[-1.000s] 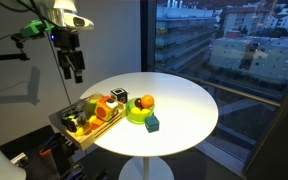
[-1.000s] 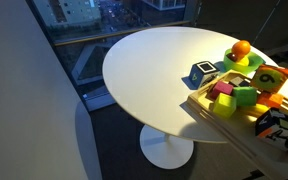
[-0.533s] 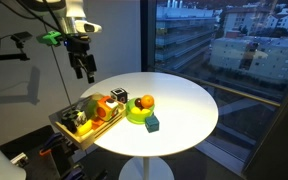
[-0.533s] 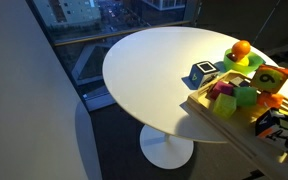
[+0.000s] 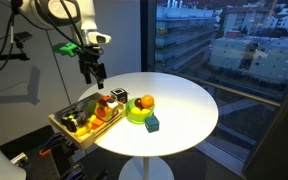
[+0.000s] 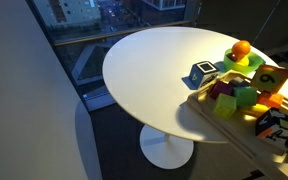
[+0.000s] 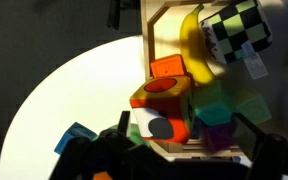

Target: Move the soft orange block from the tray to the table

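The soft orange block [image 7: 167, 68] lies in the wooden tray [image 7: 152, 20], beside a banana [image 7: 192, 45] and in front of a multi-coloured cube [image 7: 164, 108]. In an exterior view the block shows as an orange patch [image 5: 104, 103] in the tray [image 5: 68, 125] at the table's edge. My gripper [image 5: 92, 73] hangs open and empty in the air above the tray's far end. In the wrist view its dark fingers [image 7: 259, 138] stand wide apart, with the cube, a green block and a purple block between them. Nothing is held.
A green bowl with an orange fruit [image 5: 141, 104] and a blue block [image 5: 152, 122] sit on the round white table [image 5: 184, 100] next to the tray. A checkered object [image 7: 234, 30] lies in the tray. A window runs behind the table.
My gripper has moved sideways from beyond the table's edge to above the tray and the table. The objects have not moved.
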